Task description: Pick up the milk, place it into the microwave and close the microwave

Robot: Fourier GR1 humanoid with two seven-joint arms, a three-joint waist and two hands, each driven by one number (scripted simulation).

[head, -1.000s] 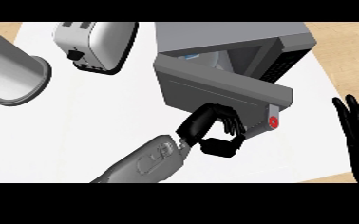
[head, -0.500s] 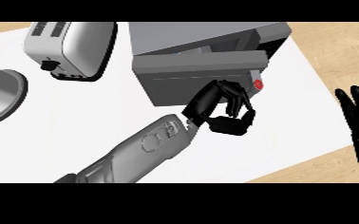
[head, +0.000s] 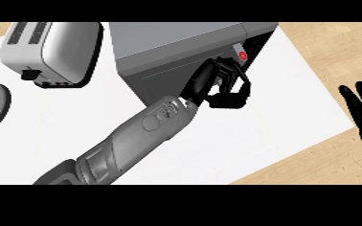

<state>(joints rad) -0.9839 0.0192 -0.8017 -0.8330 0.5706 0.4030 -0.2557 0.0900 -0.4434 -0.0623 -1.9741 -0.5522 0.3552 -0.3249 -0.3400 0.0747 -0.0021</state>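
on the white counter top [head: 283,124], toward its far side, stands a boxy grey microwave [head: 176,38] with a lighter top and a darker front door [head: 159,79]. a small round red button [head: 244,56] sits at the door's right end, and a dark control panel shows just beyond it. the black left hand [head: 222,84] is at that front face just below the button. its fingers and thumb are curled into a clench with nothing visible between them, and the knuckles are against the door. its grey forearm [head: 134,139] runs down to the lower left. the milk is out of sight, and whether it is inside the microwave cannot be told. a silver 2-slot toaster [head: 53,52] lies left of the microwave, apart from it. a dark rounded rim [head: 3,103] is cut off by the left edge. the black right hand [head: 351,107] rests at the right edge, released, with its fingers straight and pointing up.
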